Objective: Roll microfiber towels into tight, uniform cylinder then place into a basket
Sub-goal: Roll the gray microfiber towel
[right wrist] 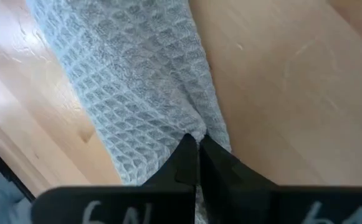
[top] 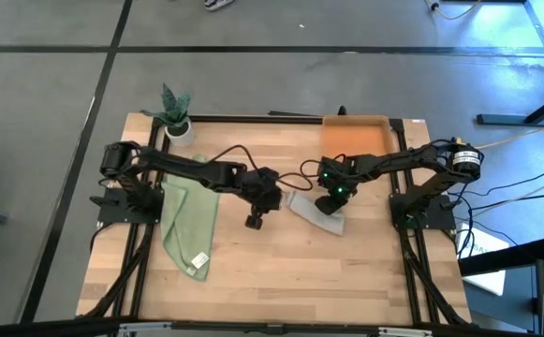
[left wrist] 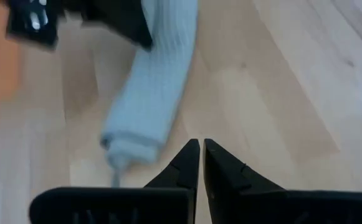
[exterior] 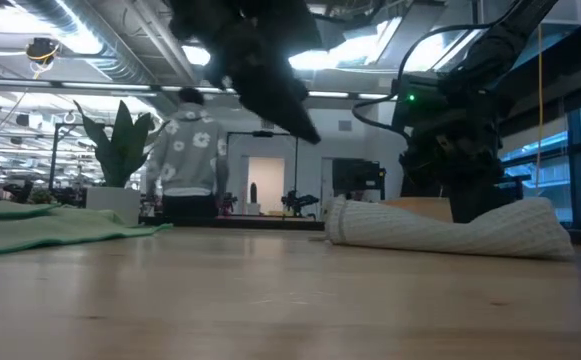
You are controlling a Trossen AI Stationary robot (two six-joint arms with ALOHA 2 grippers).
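Plant pot (top: pixel 178 126) stands left of the basket (top: pixel 354 134). Below the basket, the right gripper (top: pixel 328 205) pinches the rolled grey towel (top: pixel 316 212); left gripper (top: pixel 254 221), jaws together, hovers just beside it.

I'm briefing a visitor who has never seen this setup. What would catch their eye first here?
Most likely the rolled grey towel at mid-table, with the right gripper shut on its waffle weave. Next, the green towel lying flat on the left side, unrolled, and the orange basket at the far edge, holding nothing visible. The left gripper hangs shut nearby.
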